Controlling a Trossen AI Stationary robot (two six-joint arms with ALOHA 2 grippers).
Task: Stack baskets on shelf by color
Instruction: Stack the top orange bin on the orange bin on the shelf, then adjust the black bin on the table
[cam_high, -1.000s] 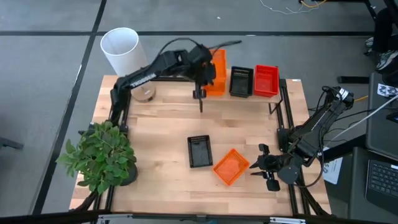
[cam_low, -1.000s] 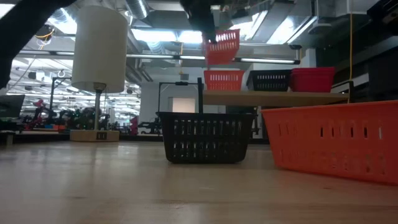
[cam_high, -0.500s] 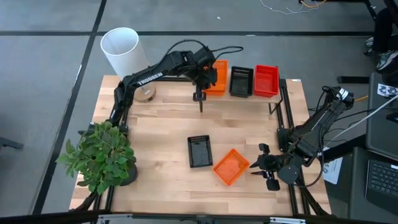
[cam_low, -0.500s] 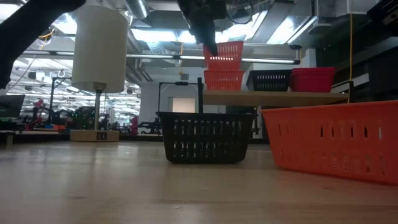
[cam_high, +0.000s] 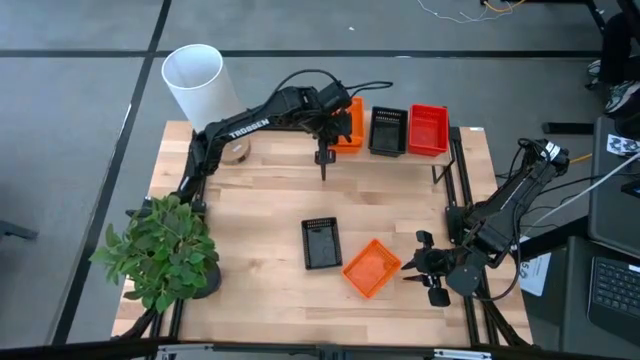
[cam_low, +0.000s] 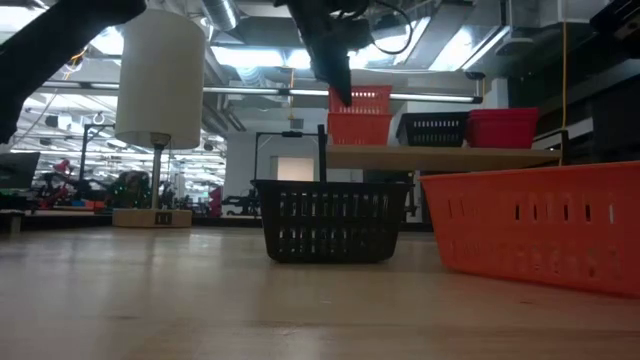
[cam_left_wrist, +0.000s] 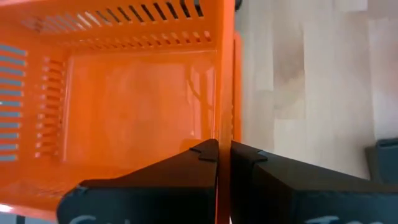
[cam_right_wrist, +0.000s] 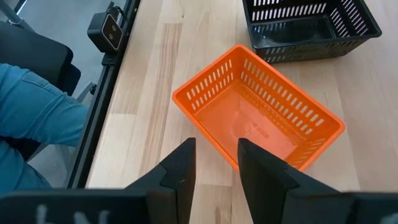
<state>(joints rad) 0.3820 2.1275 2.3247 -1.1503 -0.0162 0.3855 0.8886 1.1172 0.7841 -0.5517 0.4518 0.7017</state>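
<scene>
The shelf (cam_high: 400, 152) (cam_low: 440, 156) stands at the table's far edge. It carries an orange basket (cam_low: 360, 130), a black one (cam_high: 388, 130) and a red one (cam_high: 428, 130). My left gripper (cam_left_wrist: 224, 149) is over the shelf's left end, shut on a second orange basket (cam_high: 349, 120) (cam_low: 361, 98), which sits level on top of the orange one there. A black basket (cam_high: 320, 243) and an orange basket (cam_high: 371, 267) (cam_right_wrist: 261, 118) rest on their bottoms on the tabletop. My right gripper (cam_right_wrist: 217, 165) waits open just right of that orange basket. My left gripper pinches a side wall of the upper orange basket at its rim (cam_left_wrist: 222, 112), one finger (cam_left_wrist: 208, 152) inside the basket and one outside. The fingers come from above, pointing down. The basket sits level, its bottom in the mouth of the orange basket below (cam_low: 360, 118).
A potted plant (cam_high: 160, 250) fills the near left corner. A white cylindrical lamp (cam_high: 195, 80) (cam_low: 160, 80) stands at the far left. Black frame rails (cam_high: 462, 190) run along the table's sides. A person's blue-clad leg (cam_right_wrist: 31, 124) shows beyond the near edge.
My left gripper has come down over the shelf's left end and shifted slightly toward the far edge. The orange basket it holds was tilted and clear above the shelf's orange basket; now it is level and set down into it. The right arm has kept still.
</scene>
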